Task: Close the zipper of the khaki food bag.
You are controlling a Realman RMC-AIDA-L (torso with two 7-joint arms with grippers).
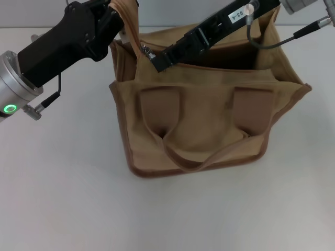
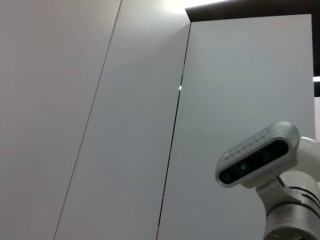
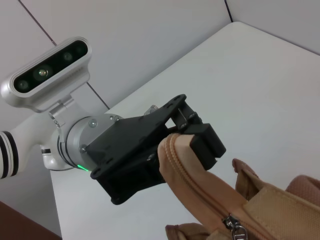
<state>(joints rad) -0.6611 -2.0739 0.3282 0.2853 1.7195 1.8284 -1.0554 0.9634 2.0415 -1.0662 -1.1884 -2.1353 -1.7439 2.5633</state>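
The khaki food bag (image 1: 204, 136) stands upright on the white table, its top open on the right side. My left gripper (image 1: 121, 18) is at the bag's back left corner, shut on the raised end of the zipper tape (image 1: 131, 26). The right wrist view shows it (image 3: 182, 137) clamped on that tape end (image 3: 172, 150). The silver slider (image 1: 145, 50) sits near the left end of the track and also shows in the right wrist view (image 3: 234, 223). My right gripper (image 1: 157, 61) reaches over the bag's opening, its tip right beside the slider.
The white table (image 1: 63, 198) surrounds the bag. The right arm's grey cable (image 1: 272, 44) hangs over the bag's back right edge. The left wrist view shows only wall panels and the right arm's wrist camera (image 2: 257, 157).
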